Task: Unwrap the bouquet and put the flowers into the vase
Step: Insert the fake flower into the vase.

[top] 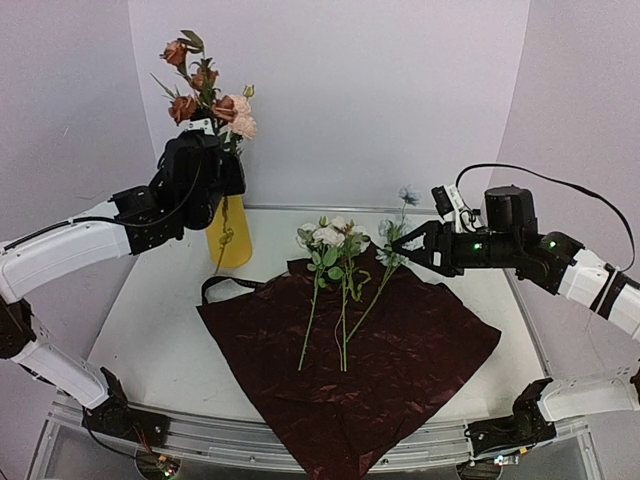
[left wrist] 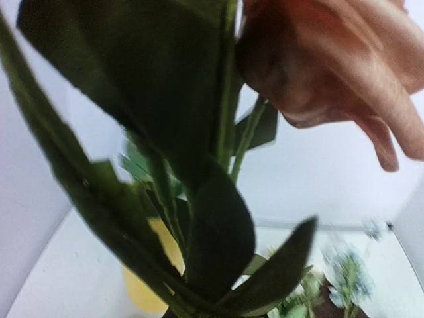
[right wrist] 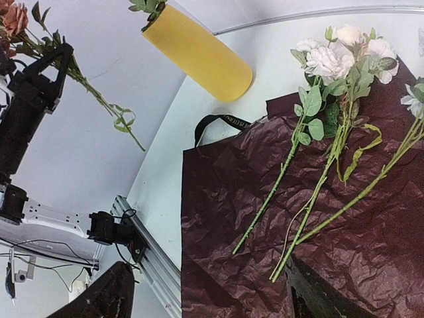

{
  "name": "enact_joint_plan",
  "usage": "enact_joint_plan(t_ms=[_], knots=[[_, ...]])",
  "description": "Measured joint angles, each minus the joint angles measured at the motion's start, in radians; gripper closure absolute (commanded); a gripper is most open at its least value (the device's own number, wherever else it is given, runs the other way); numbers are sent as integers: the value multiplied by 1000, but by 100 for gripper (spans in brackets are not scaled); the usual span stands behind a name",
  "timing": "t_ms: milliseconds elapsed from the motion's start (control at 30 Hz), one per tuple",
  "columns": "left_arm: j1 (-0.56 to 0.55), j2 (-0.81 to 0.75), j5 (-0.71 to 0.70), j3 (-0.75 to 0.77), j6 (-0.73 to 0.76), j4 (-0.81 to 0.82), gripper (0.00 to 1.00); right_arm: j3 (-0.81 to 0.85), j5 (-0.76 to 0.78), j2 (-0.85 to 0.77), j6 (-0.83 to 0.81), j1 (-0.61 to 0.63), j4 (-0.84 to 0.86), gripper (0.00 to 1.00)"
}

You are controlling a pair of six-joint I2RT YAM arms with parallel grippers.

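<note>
Nearest: dark red wrapping paper (top: 400, 370), opened flat, with a black ribbon (top: 225, 283) looped off its far left edge. Lying on it, three loose stems, with cream roses (top: 325, 237) and pale blue blooms (top: 390, 228) at the far end. Just right of those blooms: right gripper (top: 402, 250), jaws spread wide, holding nothing.

Farther back, left side: left gripper (top: 208, 132) clamped on a bunch of rust roses (top: 185, 105), high over the yellow vase (top: 235, 245). Stem tail hanging down the vase's front, seemingly outside the mouth. Some greenery poking from the mouth.

Likely step: seating this bunch.
- Lift until the stem tip clears the rim.
- Centre over the mouth and lower straight.
- Release only once well inside.
- Avoid side-loading the tall vase; tip-over risk.
</note>
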Motion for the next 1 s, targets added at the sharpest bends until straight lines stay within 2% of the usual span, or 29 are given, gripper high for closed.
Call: enact_joint_plan(t_ms=[133,267,567,733,1000], knots=[[121,-16,-4,0,41,75,100,0,9,0,0,0,-1,21],[198,-10,10,40,71,150,100,0,14,0,-1,0,-3,21],[409,133,116,333,35,235,100,0,14,6,-4,0,-7,21],[461,259,165,516,27,258,100,0,14,12,-4,0,-7,21],[472,393,226,649,-22,269,100,1,21,21,-10,0,-7,21]])
